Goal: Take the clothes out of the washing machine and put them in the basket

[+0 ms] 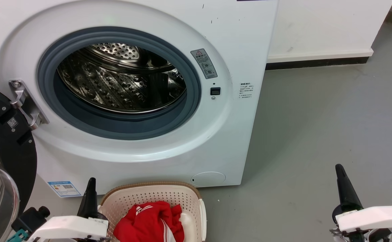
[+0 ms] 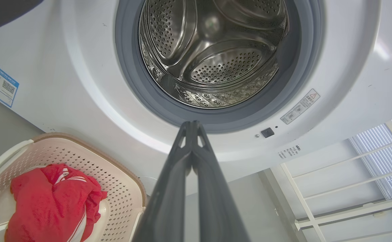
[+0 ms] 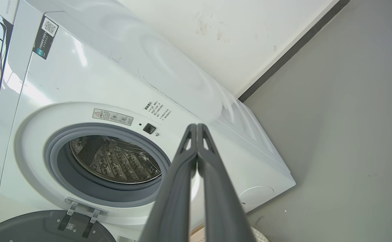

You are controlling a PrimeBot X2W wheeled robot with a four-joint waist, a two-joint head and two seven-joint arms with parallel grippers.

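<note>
One washer, its one door swung open. One basket on the floor before it holds the clothes, one red heap, white stripes showing. Two claws, left claw and right claw, each closed, gripping nothing.

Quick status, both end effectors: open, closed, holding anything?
Left end effector: closed, holding nothing.
Right end effector: closed, holding nothing.

The basket and clothes run off the head view's bottom edge; print on the warning label is unreadable.
</note>
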